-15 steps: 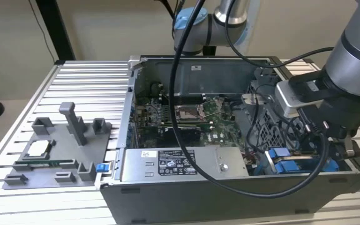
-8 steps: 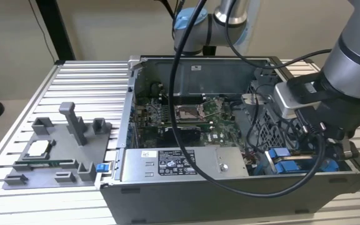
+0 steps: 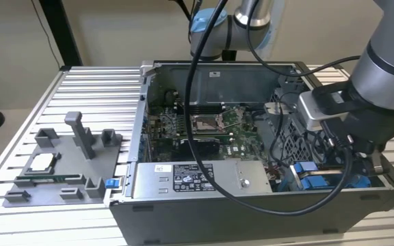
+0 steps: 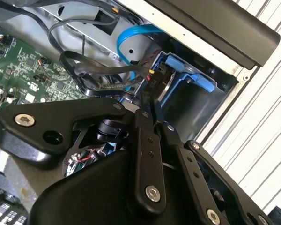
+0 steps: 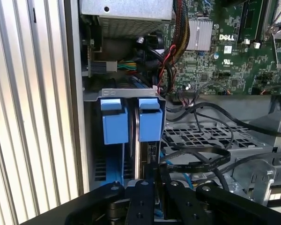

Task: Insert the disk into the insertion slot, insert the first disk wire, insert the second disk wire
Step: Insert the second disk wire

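Exterior view: a grey-and-silver robot arm reaches down into the corner of an open grey desktop computer case that lies on its side on a ribbed aluminium desk, so the drive bay opens upward to it. Beside the case sits a grey plastic fixture tray with upright posts.

In the first wrist view, the disk, a silver-grey drive clipped in a bright blue plastic carrier, is already seated upright in the insertion slot, a grey metal cage with blue rails. Its blue tab stands level with the neighbouring carrier's, so I judge it fully home.

In the second wrist view, the black fingers are drawn nearly together, pinching the small black plug of a disk wire and pointing it towards the blue-framed end of the drive. That narrow grip seems meant to keep the plug square to its socket. Whether it has engaged is hidden.

A bright blue flat cable loops out of the way behind.

For writing, a white label sits on the grey power-supply box, small white lettering marks the plug, and white print shows on the green motherboard.
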